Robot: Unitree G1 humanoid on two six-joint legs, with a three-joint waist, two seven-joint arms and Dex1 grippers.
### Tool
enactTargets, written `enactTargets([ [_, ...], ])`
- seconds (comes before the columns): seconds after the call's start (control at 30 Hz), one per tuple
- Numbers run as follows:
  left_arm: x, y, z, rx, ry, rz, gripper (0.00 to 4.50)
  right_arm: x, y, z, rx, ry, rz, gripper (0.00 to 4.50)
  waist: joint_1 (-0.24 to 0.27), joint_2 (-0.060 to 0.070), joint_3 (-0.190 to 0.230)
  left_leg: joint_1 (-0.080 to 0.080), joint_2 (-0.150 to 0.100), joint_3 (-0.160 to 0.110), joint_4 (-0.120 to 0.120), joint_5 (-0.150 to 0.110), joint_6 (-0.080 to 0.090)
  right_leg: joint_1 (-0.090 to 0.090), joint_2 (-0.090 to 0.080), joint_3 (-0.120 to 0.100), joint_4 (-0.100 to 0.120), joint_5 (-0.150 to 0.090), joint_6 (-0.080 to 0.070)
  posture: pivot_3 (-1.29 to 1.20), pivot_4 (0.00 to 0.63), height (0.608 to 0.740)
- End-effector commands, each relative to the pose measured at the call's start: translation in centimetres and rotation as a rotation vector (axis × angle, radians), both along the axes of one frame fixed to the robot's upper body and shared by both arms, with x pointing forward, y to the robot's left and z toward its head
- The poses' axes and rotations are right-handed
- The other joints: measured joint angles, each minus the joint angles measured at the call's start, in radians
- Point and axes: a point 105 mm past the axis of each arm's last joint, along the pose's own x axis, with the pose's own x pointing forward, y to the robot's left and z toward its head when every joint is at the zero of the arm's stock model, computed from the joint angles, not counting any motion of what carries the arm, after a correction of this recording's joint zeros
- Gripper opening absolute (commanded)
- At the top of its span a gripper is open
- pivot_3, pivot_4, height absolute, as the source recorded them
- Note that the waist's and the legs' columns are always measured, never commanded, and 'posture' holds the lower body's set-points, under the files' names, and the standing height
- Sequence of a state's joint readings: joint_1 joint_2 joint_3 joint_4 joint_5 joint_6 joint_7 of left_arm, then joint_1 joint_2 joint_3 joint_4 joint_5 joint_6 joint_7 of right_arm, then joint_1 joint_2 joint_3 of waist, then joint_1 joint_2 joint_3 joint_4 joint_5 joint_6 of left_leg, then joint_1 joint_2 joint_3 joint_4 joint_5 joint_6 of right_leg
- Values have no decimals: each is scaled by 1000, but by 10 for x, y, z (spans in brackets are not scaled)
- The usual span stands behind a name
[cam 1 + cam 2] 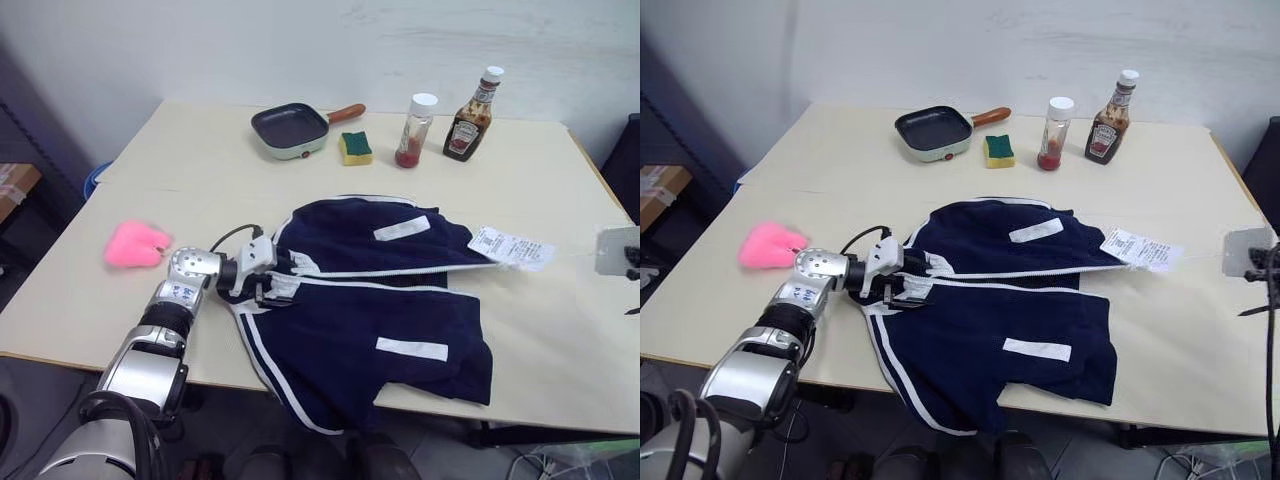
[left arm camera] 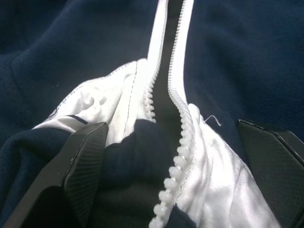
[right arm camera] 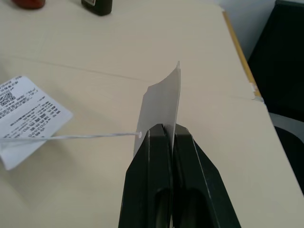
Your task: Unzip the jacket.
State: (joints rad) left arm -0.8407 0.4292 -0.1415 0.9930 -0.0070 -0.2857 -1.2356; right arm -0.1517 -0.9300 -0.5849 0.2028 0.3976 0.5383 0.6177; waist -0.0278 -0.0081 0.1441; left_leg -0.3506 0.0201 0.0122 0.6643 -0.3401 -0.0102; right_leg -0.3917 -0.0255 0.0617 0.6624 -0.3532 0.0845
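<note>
Left gripper [image 2: 171,161], spread, straddles the navy-blue fabric jacket [image 1: 400,320] collar; right gripper [image 3: 170,130], far right, pinches a grey card tag [image 3: 161,102].

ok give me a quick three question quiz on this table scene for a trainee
1. True or false: the zipper on the navy-blue fabric jacket with white stripes is fully closed.
2. What is the right end effector pinching? A) a flat grey card tag on a white string B) a yellow-green sponge C) a pink plush
3. Fill in: the left end effector sits at the jacket's white ____ end, fingers spread either side of the zipper teeth.

Key:
1. False: the two white rows of teeth lie apart along the front.
2. A: the grey card tag is clamped between shut fingers.
3. Collar.
</note>
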Motion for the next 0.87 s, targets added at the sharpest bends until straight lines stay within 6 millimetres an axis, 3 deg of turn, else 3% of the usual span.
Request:
enactTargets([
  [0.03, -19, 7, -17, -31, 95, -48, 4500, -8, 13, -4, -3, 31, 60, 424, 1, 0, 0, -1, 0, 0, 0, 0, 0, -1, 0, 0, 0, 0, 0, 0, 150, 740],
  [0.13, -22, 14, 5, -120, 79, -65, 4500, -24, 14, -8, -48, 67, 82, 1245, 0, 0, 2, -3, 0, 0, -1, 0, 0, -2, 0, 0, -1, 0, 0, 0, 150, 740],
  [0.17, -24, 19, 15, -142, 66, -65, 4500, -33, 14, -6, -87, 73, 105, 1731, 0, 0, 2, -3, 1, -1, -1, 0, 0, -2, 0, -1, -1, 0, 0, 0, 150, 740],
  [0.3, -34, 48, 54, -200, 7, -24, 4500, -77, 24, 14, -186, 16, 288, 2892, 0, 0, 9, -4, 1, -2, -2, 0, 0, -3, 0, -1, -3, 0, 0, 0, 150, 740],
  [0.37, -41, 66, 63, -188, 5, 14, 4500, -95, 34, 32, -237, -104, 399, 3509, -2, -3, 12, -4, 1, -2, -2, 0, 0, -2, 0, -1, -3, 0, 0, 0, 150, 740],
  [0.47, -50, 94, 61, -103, -32, 73, 4500, -110, 60, 27, -312, -62, 582, 4470, -6, -4, 14, 0, 0, -2, -2, 0, -1, 2, -1, -1, -4, 0, 0, 0, 150, 740],
  [0.63, -79, 122, 37, 22, -81, 96, 4500, -112, 131, -8, -378, -90, 927, 4470, -13, -8, 17, 0, 2, -3, -3, 0, -2, 1, -1, -1, -4, 0, 0, 0, 150, 740],
  [0.87, -108, 116, 26, -7, -75, 145, 4500, -104, 168, -49, -319, -142, 1034, 4470, 1, -10, 19, -3, 1, -4, -3, 0, -3, 0, -5, -3, -5, 0, -1, 0, 150, 740],
])
